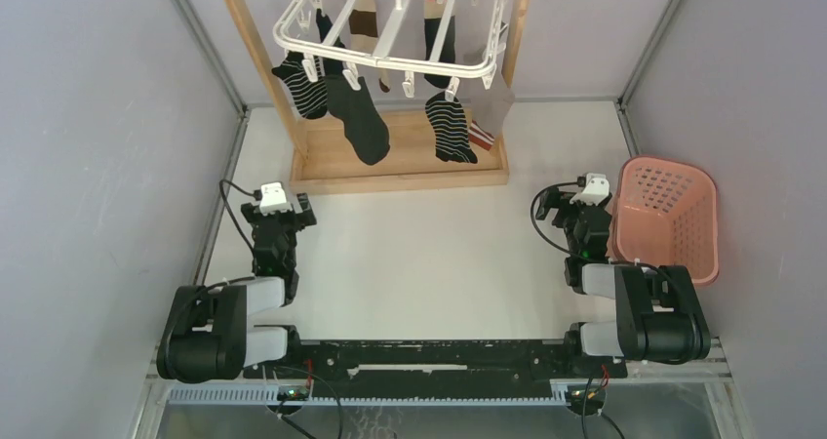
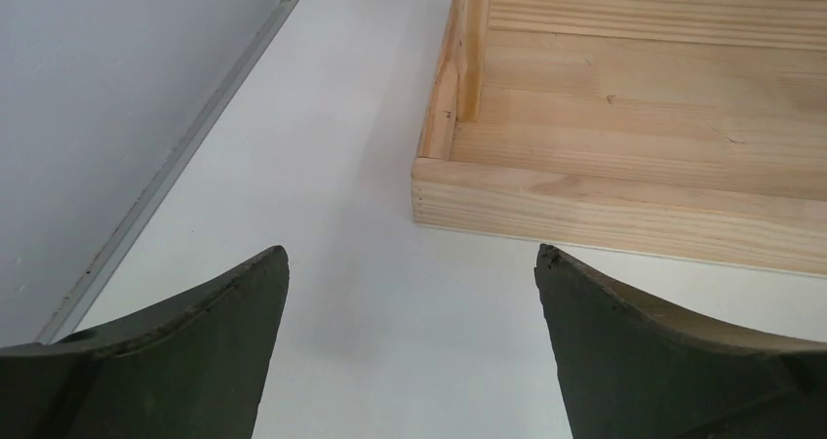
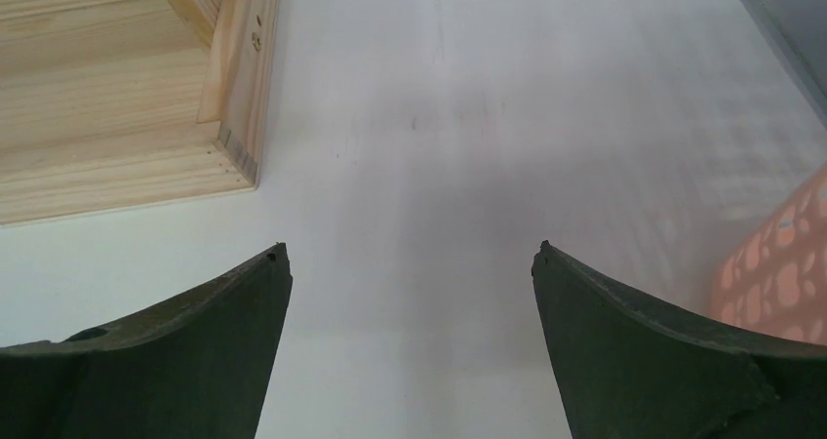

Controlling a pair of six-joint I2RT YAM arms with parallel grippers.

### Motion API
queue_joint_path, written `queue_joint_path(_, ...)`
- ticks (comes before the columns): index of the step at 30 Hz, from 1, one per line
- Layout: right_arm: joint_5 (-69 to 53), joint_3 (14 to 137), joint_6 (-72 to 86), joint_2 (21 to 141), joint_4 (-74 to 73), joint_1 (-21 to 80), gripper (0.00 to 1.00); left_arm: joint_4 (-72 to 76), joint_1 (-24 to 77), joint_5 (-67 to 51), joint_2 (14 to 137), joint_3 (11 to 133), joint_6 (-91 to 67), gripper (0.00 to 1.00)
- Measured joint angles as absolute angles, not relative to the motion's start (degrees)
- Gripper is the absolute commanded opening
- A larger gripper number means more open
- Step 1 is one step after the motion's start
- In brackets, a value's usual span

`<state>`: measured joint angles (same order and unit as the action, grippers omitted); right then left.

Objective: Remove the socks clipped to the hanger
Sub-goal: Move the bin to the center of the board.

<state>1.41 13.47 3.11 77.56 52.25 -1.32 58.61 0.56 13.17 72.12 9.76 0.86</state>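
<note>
Socks [image 1: 363, 122] clipped on the hanger [image 1: 390, 65], our arms idle

We see soft fabric socks, black, striped and banded, dangling from the white slatted plastic hanger above the pale pine rack [image 1: 400, 171] at the far side. Our left gripper [image 2: 410, 263] and right gripper [image 3: 410, 259] hover over the matte white table [image 1: 429, 254], curved dark fingers spread wide, touching nothing.

One hanger [image 1: 410, 64], at least six socks [image 1: 357, 117], one rack [image 1: 400, 171], one basket [image 1: 668, 164].
</note>
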Motion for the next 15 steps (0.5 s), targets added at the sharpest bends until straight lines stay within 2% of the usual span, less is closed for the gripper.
queue_joint_path(15, 1.0, 13.6, 3.1, 77.5, 52.2, -1.3, 1.00, 58.7, 0.6, 13.1, 72.1, 9.8, 0.9, 1.00)
